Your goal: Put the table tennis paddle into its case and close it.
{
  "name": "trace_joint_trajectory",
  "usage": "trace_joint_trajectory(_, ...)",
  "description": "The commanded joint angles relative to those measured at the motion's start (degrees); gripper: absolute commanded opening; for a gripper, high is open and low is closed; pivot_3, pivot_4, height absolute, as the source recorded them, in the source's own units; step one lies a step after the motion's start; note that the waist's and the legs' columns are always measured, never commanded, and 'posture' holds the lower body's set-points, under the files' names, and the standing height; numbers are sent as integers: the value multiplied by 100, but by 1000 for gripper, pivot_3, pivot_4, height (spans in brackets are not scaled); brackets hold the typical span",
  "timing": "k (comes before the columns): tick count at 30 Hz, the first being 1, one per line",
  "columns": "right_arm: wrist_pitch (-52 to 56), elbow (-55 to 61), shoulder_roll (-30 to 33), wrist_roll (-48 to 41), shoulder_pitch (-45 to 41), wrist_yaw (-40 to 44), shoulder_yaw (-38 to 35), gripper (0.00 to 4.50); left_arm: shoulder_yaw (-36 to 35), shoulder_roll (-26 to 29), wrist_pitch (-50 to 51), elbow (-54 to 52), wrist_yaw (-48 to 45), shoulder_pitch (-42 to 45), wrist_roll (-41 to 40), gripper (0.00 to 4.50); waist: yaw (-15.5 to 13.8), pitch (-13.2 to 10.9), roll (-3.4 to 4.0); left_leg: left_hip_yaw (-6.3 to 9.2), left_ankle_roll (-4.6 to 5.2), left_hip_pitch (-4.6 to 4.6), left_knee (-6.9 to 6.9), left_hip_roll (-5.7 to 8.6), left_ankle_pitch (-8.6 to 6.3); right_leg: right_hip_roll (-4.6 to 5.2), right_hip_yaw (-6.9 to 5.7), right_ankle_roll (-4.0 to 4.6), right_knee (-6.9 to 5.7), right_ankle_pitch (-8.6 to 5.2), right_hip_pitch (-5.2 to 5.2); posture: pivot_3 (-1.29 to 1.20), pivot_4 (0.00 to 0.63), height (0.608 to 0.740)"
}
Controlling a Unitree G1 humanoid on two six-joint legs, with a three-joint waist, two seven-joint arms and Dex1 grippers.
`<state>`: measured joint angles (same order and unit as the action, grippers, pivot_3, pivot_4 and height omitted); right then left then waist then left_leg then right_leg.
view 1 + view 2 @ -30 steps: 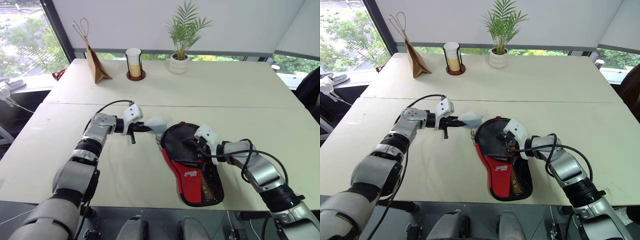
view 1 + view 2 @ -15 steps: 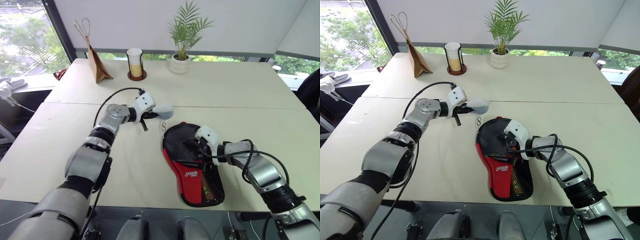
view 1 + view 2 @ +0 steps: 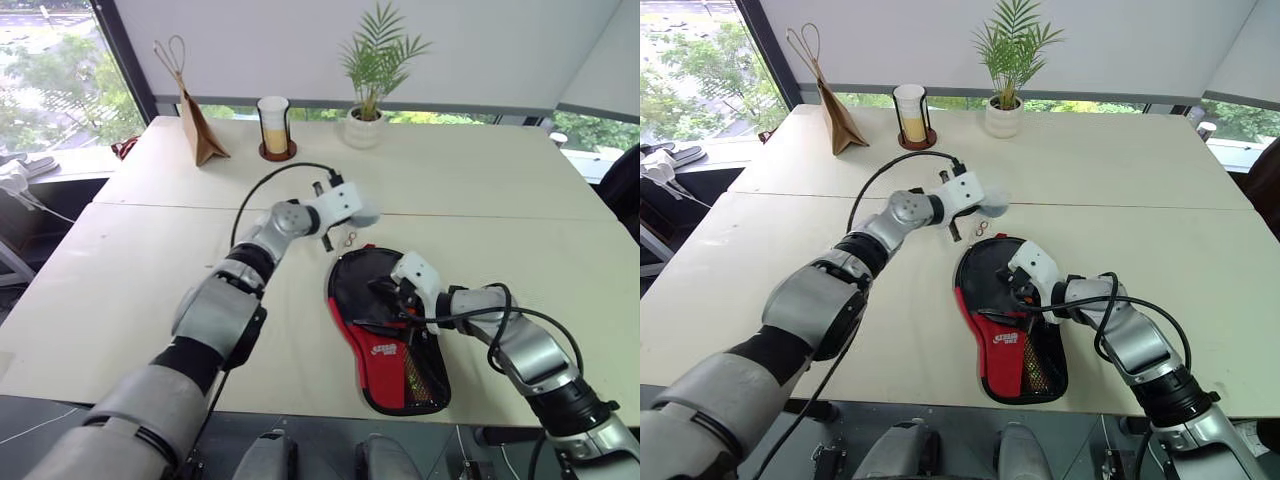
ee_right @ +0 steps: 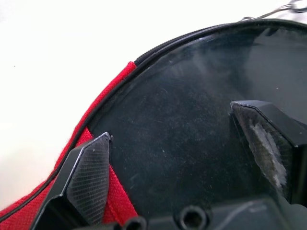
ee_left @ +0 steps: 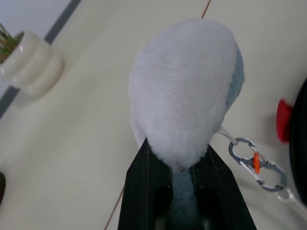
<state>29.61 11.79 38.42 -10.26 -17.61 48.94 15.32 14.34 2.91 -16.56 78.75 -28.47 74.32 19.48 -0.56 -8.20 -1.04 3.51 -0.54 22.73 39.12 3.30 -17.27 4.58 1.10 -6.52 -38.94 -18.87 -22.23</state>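
On the near half of the table point(image 3: 120, 300), toward its front edge: one case point(image 3: 385, 330), black with a red panel and mesh pocket, flat, round end pointing toward the far edge. Paddle itself impossible to make out from the black surface inside the case. Above the round end of the case, one right gripper point(image 4: 184, 167), two fingers spread wide, one over the red rim, one over the black surface, gripping nothing. Just beyond the case, toward the table's middle seam, one left gripper point(image 5: 180, 167) pinched tight on one fluffy pale grey-blue ball point(image 5: 184, 91), with one small metal clip point(image 5: 256, 163) dangling from it. Along the far edge: one paper bag point(image 3: 195, 130), one cup point(image 3: 272, 125), one potted plant point(image 3: 370, 75), well apart from the case.
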Motion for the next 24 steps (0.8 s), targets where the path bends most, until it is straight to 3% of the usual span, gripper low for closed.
trace_joint_trajectory(1,485,-299,-2,316,466,-13,568,4500,40,-228,-35,-70,365,349,163,94,-2,0,0,0,1,0,-1,0,0,0,0,0,0,0,0,0,150,740)
trace_joint_trajectory(13,1135,-418,-245,154,411,66,765,4500,264,-996,-103,-3,956,633,657,94,-2,26,-11,0,24,-27,-13,-1,-14,-3,0,-1,3,-1,22,0,150,740)
trace_joint_trajectory(24,1115,-462,-258,292,404,99,861,4500,-32,-1582,-238,-31,1154,790,437,94,1,28,-11,0,25,-29,-14,-3,-15,-3,1,-2,4,-1,21,0,150,740)
